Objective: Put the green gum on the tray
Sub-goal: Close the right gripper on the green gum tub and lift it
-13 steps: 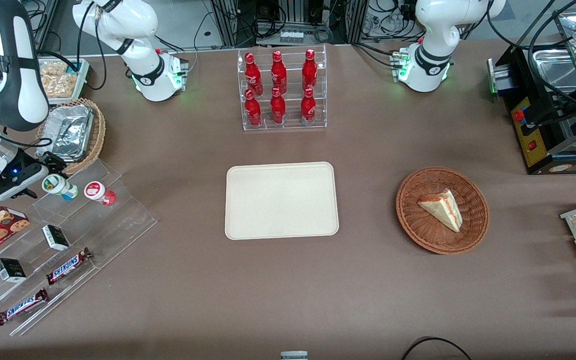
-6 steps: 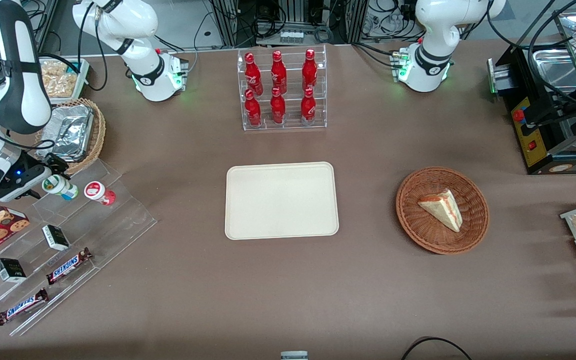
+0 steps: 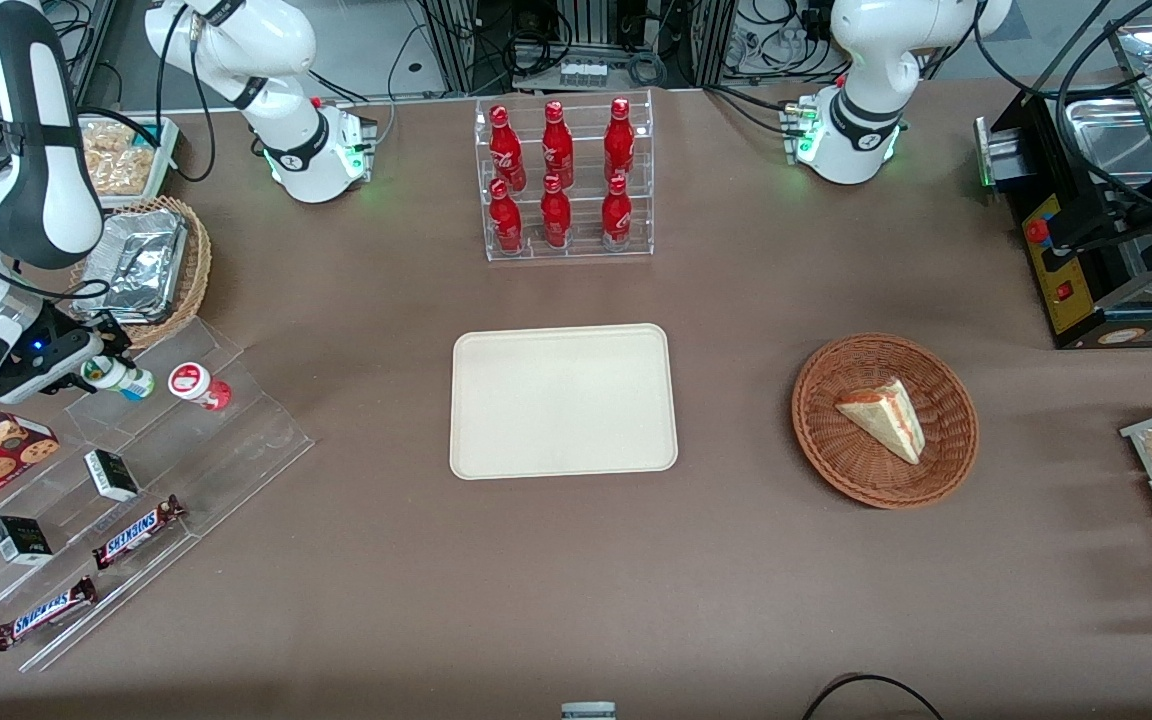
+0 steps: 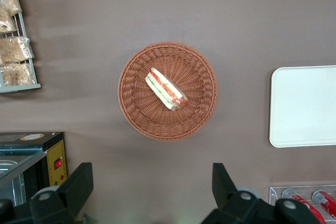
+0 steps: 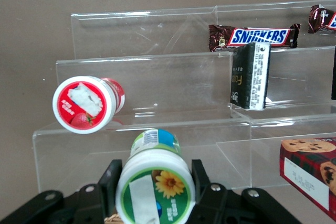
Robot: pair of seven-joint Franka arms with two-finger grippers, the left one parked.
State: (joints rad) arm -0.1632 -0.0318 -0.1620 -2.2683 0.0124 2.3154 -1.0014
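End effector (image 3: 96, 362) around green gum (image 3: 119, 377)

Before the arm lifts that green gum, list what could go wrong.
The gripper has a finger on each side of the green gum, holding near its lid, so the bottle could tilt or slip as it rises. The red bottle lies close beside it on the clear stepped stand; a sideways swing might knock it. The tray sits well off toward the table's middle, so a loose hold could drop it on the way.

Green gum (image 5: 155, 182): white lid, green rim, sunflower print. Black gripper (image 5: 155, 192). Cream tray (image 3: 563, 400) on brown worktop (image 3: 736, 560).
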